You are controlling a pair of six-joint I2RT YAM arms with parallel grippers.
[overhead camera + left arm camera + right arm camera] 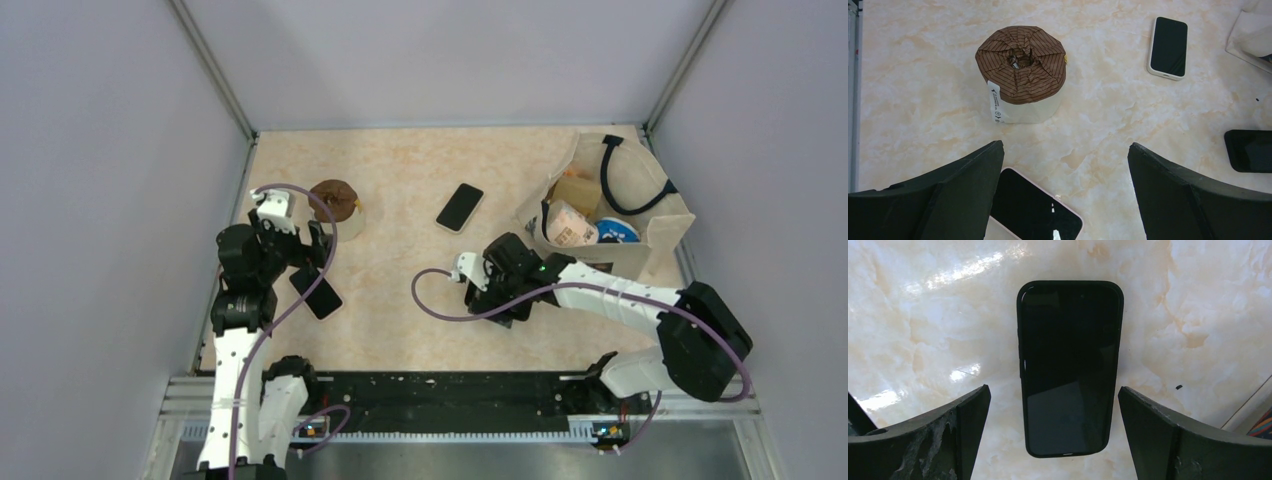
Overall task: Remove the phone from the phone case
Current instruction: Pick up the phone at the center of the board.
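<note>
A black phone in a black case point(1068, 365) lies flat on the marble table, screen up. My right gripper point(1053, 389) is open above it, one finger on each side of its near end, not touching. In the top view the right gripper point(497, 290) covers most of that phone. A second phone in a pale pink case point(1035, 210) point(316, 293) lies under my open, empty left gripper point(1065, 144) point(312, 250), partly behind the left finger. A third phone in a white case point(459, 207) point(1168, 47) lies mid-table.
A wrapped paper roll with a brown striped top point(1020, 70) point(336, 203) stands just beyond the left gripper. A beige tote bag point(665, 225) with several items and a black strap sits at the back right. Grey walls enclose the table.
</note>
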